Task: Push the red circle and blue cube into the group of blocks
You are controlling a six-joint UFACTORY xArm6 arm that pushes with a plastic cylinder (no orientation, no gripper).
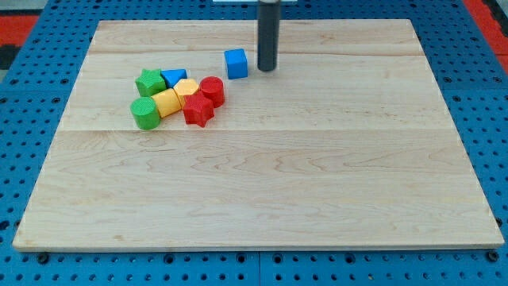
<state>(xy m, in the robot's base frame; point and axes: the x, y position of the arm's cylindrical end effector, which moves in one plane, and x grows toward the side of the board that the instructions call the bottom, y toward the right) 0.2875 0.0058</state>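
While the blue cube (236, 63) sits alone near the board's top, just to the view's left of my tip (267, 69), the red circle (212, 90) already rests at the right edge of the group, seemingly touching the yellow block (187, 88) and the red star (198, 111). My tip is a bare rod with nothing to open or close; it holds nothing and stands just beside the cube's right face, a narrow gap apparently between them.

So the cube looks like the remaining job. The group lies down and to the left of it, with the blue triangle (173, 78) and green star (148, 82) at its top, the yellow pieces in the middle and the green cylinder (144, 114) at the lower left.

The main risk is an off-centre push: a straight leftward shove would send the cube past the top of the cluster, and contact near a corner would spin it off my tip. Driving too hard could also scatter the packed blocks and knock the circle loose.
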